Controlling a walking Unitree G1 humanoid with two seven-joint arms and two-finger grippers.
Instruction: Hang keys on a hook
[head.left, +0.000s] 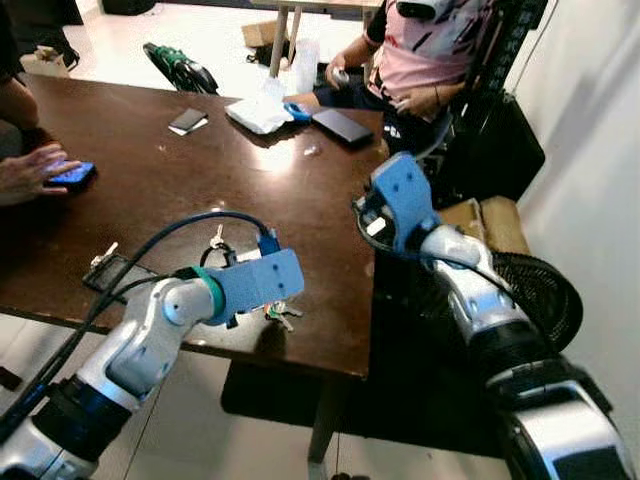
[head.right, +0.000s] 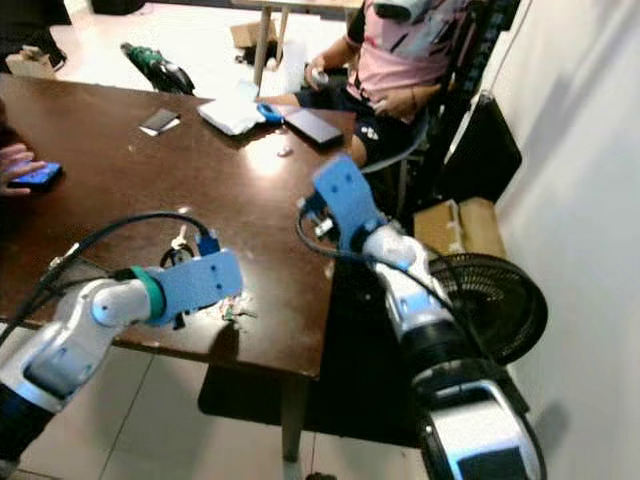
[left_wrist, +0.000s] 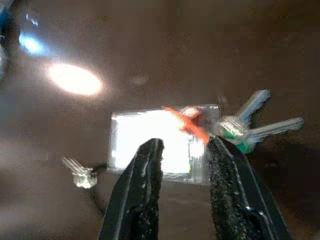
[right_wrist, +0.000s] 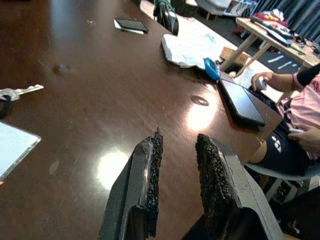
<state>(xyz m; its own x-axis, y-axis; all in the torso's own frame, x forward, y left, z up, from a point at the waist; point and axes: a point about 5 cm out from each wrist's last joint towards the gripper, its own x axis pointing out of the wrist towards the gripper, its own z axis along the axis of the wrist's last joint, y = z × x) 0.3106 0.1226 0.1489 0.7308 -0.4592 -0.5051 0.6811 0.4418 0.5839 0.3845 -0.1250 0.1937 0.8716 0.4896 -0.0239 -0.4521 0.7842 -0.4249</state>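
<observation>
My left hand (left_wrist: 182, 152) hovers part-open, empty, over the keys (left_wrist: 250, 127) on the tabletop (head.left: 150, 180), seemingly about to grasp; next I close on them. Right hand (right_wrist: 175, 155) waits, part-open.

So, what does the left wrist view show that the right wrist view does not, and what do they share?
Left wrist view: the left gripper, open just above a clear tag with an orange strap and the keys beside it.
Right wrist view: the right gripper, open above bare wood, plus a dark tablet, a white cloth and a seated person.
Both: the brown table.
</observation>
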